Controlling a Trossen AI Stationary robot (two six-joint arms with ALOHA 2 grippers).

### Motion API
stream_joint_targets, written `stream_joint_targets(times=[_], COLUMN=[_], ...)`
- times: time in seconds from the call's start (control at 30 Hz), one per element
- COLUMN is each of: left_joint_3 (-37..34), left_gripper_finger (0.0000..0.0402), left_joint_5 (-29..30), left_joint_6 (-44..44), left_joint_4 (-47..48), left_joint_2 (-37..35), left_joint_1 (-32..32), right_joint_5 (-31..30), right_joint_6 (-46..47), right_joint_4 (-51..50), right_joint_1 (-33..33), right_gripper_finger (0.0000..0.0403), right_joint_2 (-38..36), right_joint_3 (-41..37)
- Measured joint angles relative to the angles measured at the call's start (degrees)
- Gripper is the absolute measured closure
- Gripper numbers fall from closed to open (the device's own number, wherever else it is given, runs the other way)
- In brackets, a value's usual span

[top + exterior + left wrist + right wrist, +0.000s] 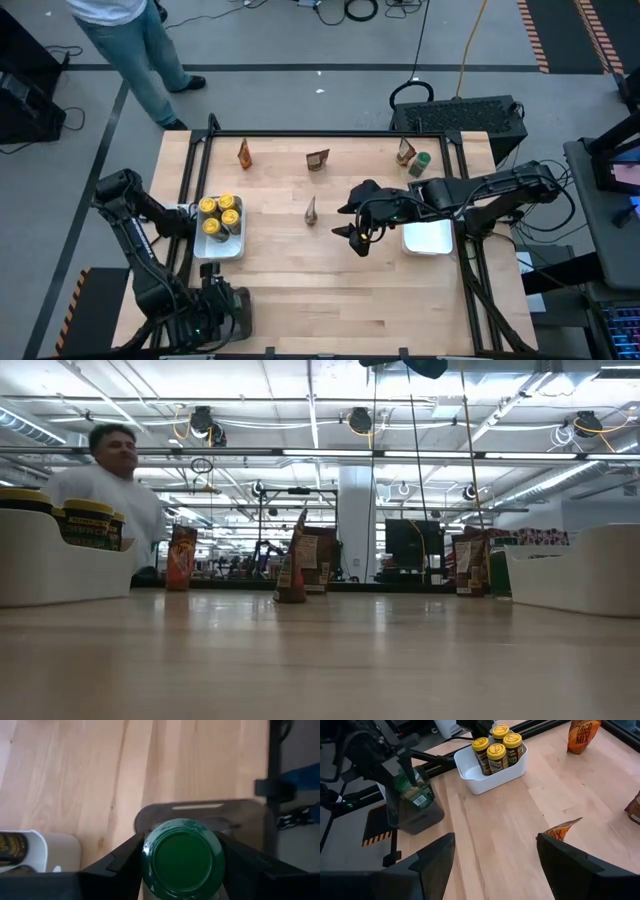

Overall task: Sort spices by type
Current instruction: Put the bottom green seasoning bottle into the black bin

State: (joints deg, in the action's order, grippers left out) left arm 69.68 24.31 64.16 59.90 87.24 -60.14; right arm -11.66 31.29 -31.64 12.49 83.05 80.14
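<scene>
My left gripper has its dark fingers clamped on a small green-lidded glass spice jar, held over the dark grey tray on the table's near-left part, just beside the white rectangular tray of yellow-lidded jars. My right gripper hangs with fingers spread wide over mid-table, a brown-orange flat packet standing just ahead. Bare wood lies open around it; more packets and another green-lidded jar line the far edge.

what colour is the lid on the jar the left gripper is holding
Green. The jar's lid shows best in the left wrist view, between the left gripper's fingers.
</scene>
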Motion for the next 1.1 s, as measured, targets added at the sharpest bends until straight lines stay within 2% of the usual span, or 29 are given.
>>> stream_joint_targets(times=[0.27, 0.93, 1.1], left_joint_3=[-4.83, -7.71, -7.71], left_gripper_finger=[0.0187, 0.0187, 0.0171], left_joint_5=[-5.69, -6.22, -6.52], left_joint_6=[-0.49, -6.45, -6.43], left_joint_4=[-3.08, -4.40, -5.47], left_joint_2=[0.00, -0.02, -0.02], left_joint_1=[0.00, 0.00, 0.00], right_joint_5=[0.00, -0.04, -0.26], right_joint_6=[-0.49, -1.95, -2.19], right_joint_4=[-0.26, -1.99, -2.00], right_joint_1=[0.00, -0.11, -0.15], right_gripper_finger=[0.0138, 0.0138, 0.0138], right_joint_2=[0.00, 0.00, 0.00], right_joint_3=[0.00, 0.00, 0.00])
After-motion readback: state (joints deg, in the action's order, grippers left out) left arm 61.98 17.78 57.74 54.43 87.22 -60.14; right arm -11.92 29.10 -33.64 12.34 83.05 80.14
